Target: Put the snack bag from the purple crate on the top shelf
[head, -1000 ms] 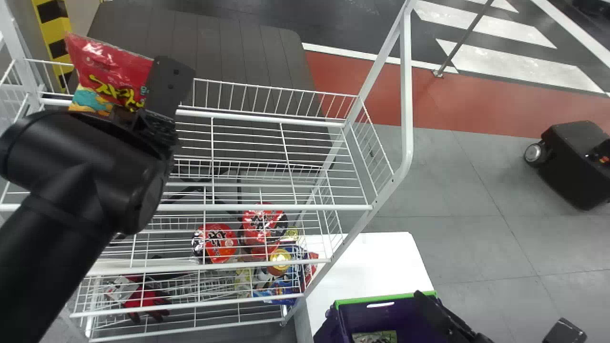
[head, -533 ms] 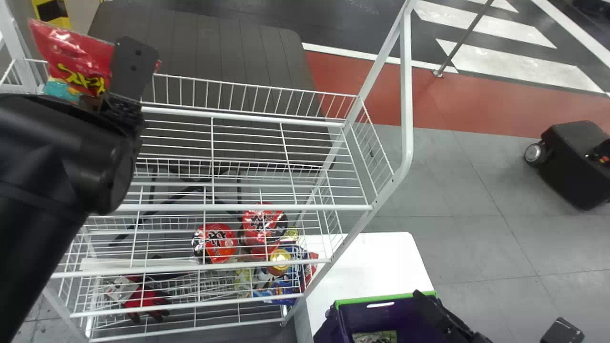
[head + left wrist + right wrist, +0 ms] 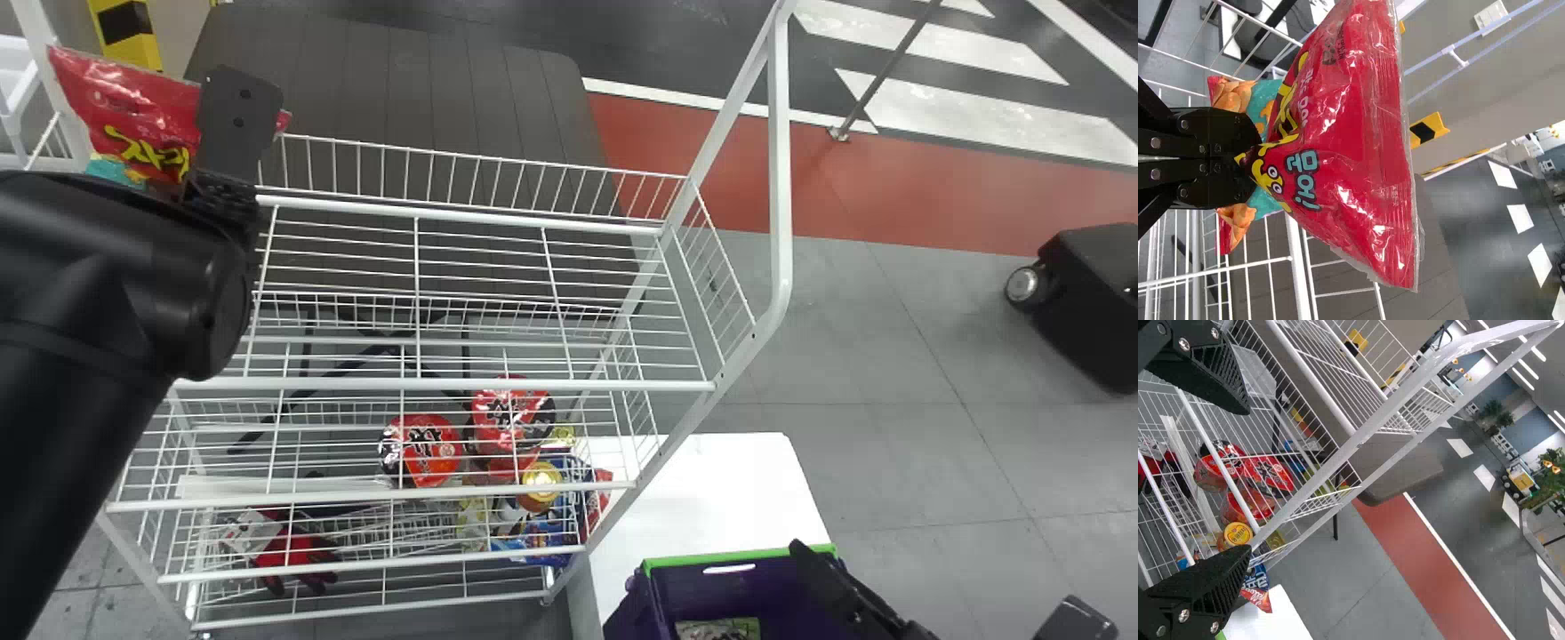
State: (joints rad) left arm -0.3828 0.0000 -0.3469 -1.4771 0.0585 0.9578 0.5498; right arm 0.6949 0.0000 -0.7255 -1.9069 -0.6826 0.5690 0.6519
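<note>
The snack bag (image 3: 124,107) is clamped in the fingers of the left gripper (image 3: 238,124), pinched near one edge so that the film bunches up and bulges out beyond the fingertips. In the head view the left wrist hides the bag's lower part, and one finger covers a strip near its right edge. The top shelf (image 3: 489,385) spreads to the right of these fingers, its left end lost behind the arm; how high the bag hangs over it I cannot tell.

The right gripper (image 3: 938,582) has its fingers wide apart, nothing between them, at the bottom right. One overlaps the purple crate (image 3: 747,588), which the bottom edge cuts off; a green-edged packet (image 3: 716,629) inside is only partly visible. The white worktop (image 3: 711,498) lies to the left of that finger, partly behind the rack.

Below the top shelf, down and to the right of the left fingers, wires cross two red-topped bowls (image 3: 431,451), a gold-lidded tub (image 3: 540,480) and a red-and-dark glove (image 3: 293,556).
</note>
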